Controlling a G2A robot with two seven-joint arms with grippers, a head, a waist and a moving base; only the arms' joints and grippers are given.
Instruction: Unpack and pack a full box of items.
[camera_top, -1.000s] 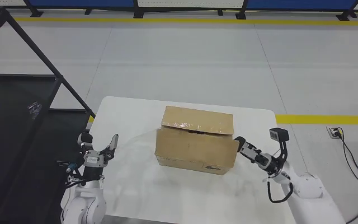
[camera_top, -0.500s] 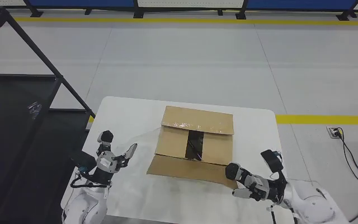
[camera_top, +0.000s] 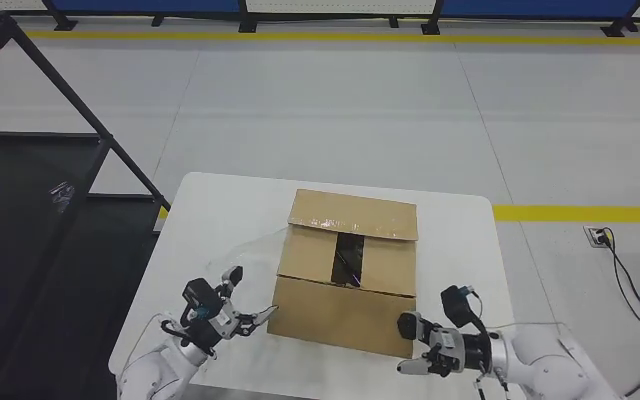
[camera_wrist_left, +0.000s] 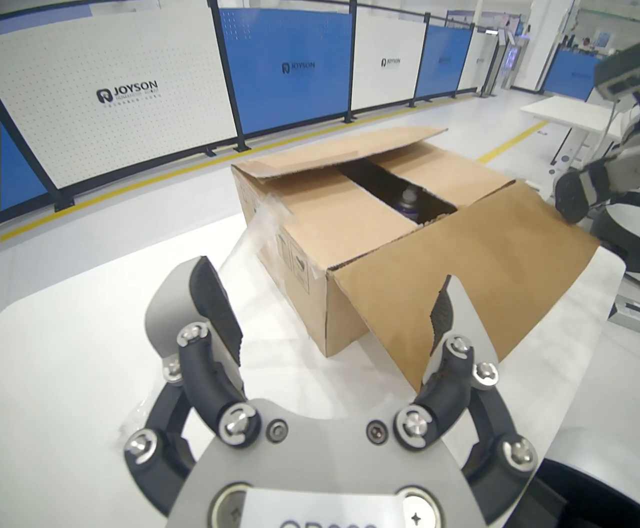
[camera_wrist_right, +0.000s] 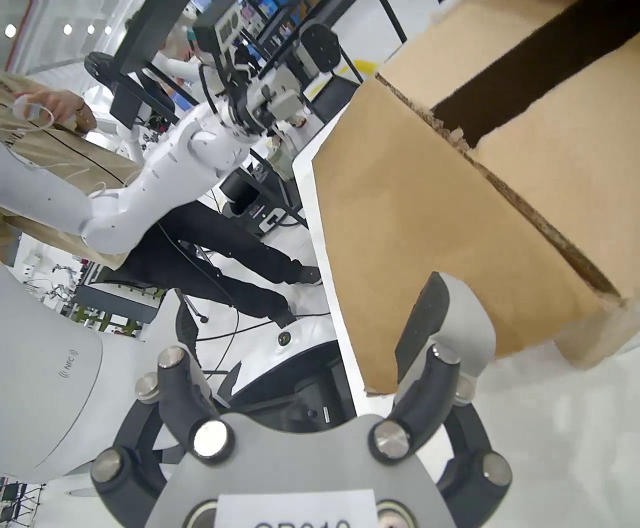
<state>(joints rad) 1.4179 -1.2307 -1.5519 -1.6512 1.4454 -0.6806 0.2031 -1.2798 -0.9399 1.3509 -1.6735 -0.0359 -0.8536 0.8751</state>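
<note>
A brown cardboard box (camera_top: 350, 235) stands mid-table. Its near flap (camera_top: 340, 318) is folded out toward me, and a dark gap (camera_top: 350, 260) runs between the inner flaps. Through that gap a purple-topped can (camera_wrist_left: 407, 200) shows in the left wrist view. My left gripper (camera_top: 250, 297) is open at the flap's left corner, its pads (camera_wrist_left: 212, 295) either side of the box's corner with nothing held. At the flap's right corner my right gripper (camera_top: 408, 347) is open too. In the right wrist view the flap (camera_wrist_right: 425, 210) shows beyond that gripper (camera_wrist_right: 310, 310), its corner between the fingers.
The white table (camera_top: 220, 210) has free room left and right of the box. A strip of clear tape (camera_wrist_left: 260, 220) trails off the box's left side. A black metal frame (camera_top: 60, 200) stands off the table's left edge. The table's near edge lies just behind both grippers.
The near flap has swung from shut to folded out toward me. Both grippers came nearer, from the box's sides to the flap's front corners.
</note>
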